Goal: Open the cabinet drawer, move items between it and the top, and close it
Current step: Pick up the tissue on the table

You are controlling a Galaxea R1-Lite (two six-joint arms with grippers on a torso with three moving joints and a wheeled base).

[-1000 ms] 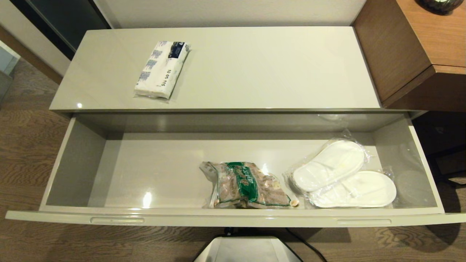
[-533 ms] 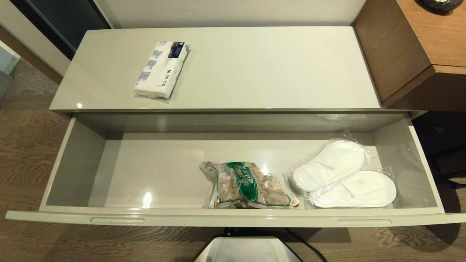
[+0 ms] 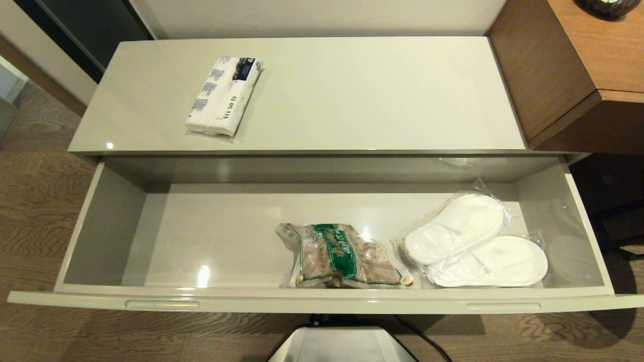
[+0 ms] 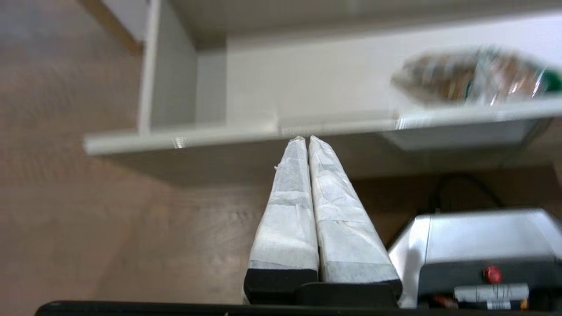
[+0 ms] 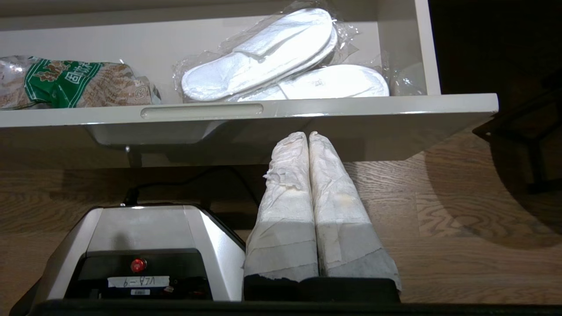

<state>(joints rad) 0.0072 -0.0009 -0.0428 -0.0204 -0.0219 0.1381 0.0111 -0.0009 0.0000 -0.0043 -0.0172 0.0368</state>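
The wide beige-grey drawer (image 3: 322, 300) stands pulled fully out, with two oval slots along its front rim. The white packet with blue print (image 3: 224, 95) lies on the glossy cabinet top (image 3: 377, 95), towards its left. Neither arm shows in the head view. My left gripper (image 4: 306, 139) is shut and empty, below and in front of the drawer's front rim (image 4: 219, 136). My right gripper (image 5: 306, 135) is also shut and empty, low in front of the drawer front (image 5: 351, 109), near its right slot (image 5: 202, 110).
Inside the drawer lie a clear bag with a green label (image 3: 342, 256) near the middle and a pair of wrapped white slippers (image 3: 475, 241) at the right. A brown wooden unit (image 3: 568, 70) adjoins the cabinet's right end. My grey base (image 3: 342, 344) stands on the wood floor below.
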